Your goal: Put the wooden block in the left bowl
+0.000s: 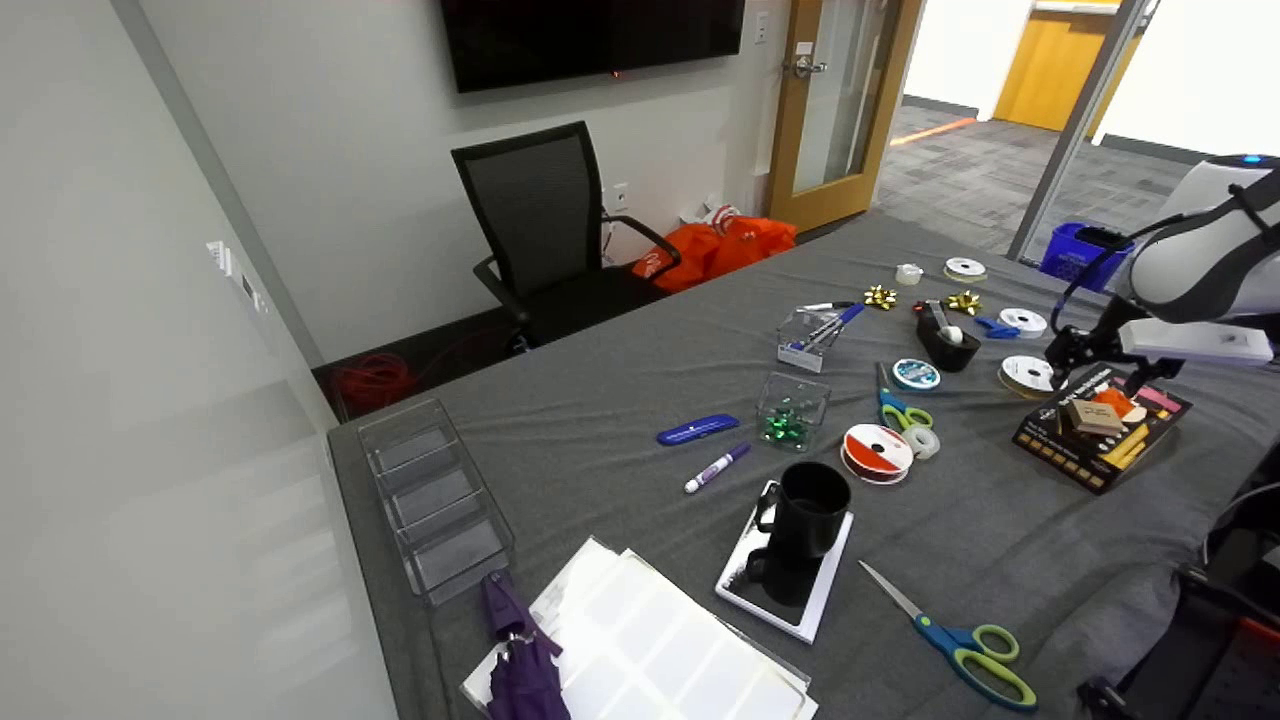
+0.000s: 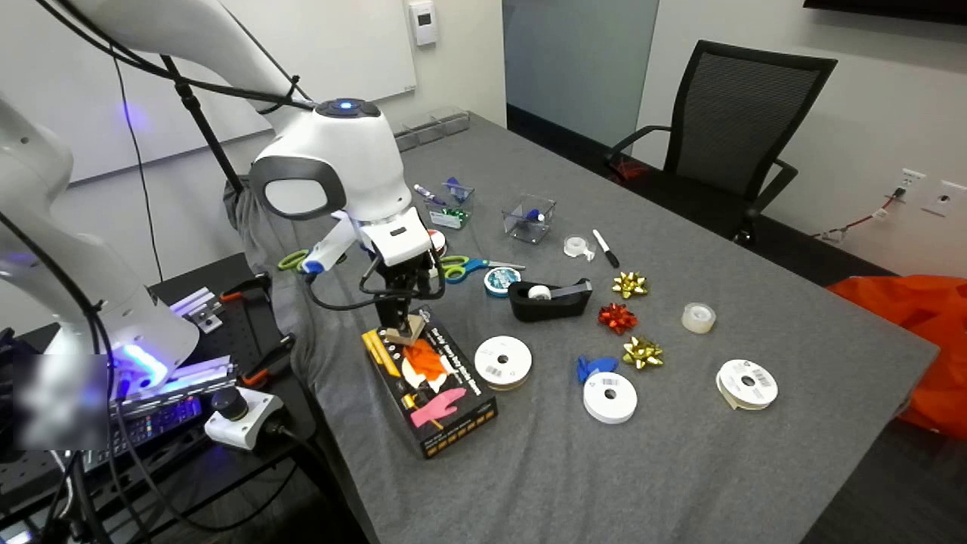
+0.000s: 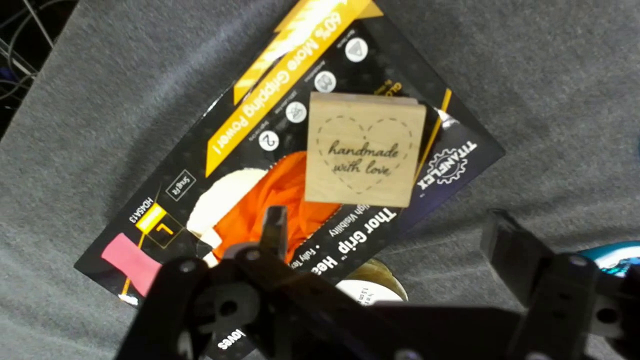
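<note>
The wooden block (image 1: 1095, 417) is a square, light tan stamp marked "handmade with love". It lies flat on a black glove box (image 1: 1060, 462), and it also shows in an exterior view (image 2: 412, 330) and the wrist view (image 3: 366, 150). My gripper (image 3: 387, 220) is open and empty, its fingers wide apart; in both exterior views (image 1: 1095, 382) (image 2: 393, 317) it is close to the block. No round bowl shows. Two clear square containers stand on the table: one with a green bow (image 1: 817, 405), one with pens (image 1: 800, 358).
A white ribbon spool (image 2: 503, 361) lies beside the glove box (image 2: 453, 434). A black tape dispenser (image 2: 551, 302), small scissors (image 1: 905, 410) and a red-white spool (image 1: 877, 452) lie near the containers. A black mug (image 1: 810, 510) and large scissors (image 1: 960, 640) are also on the table.
</note>
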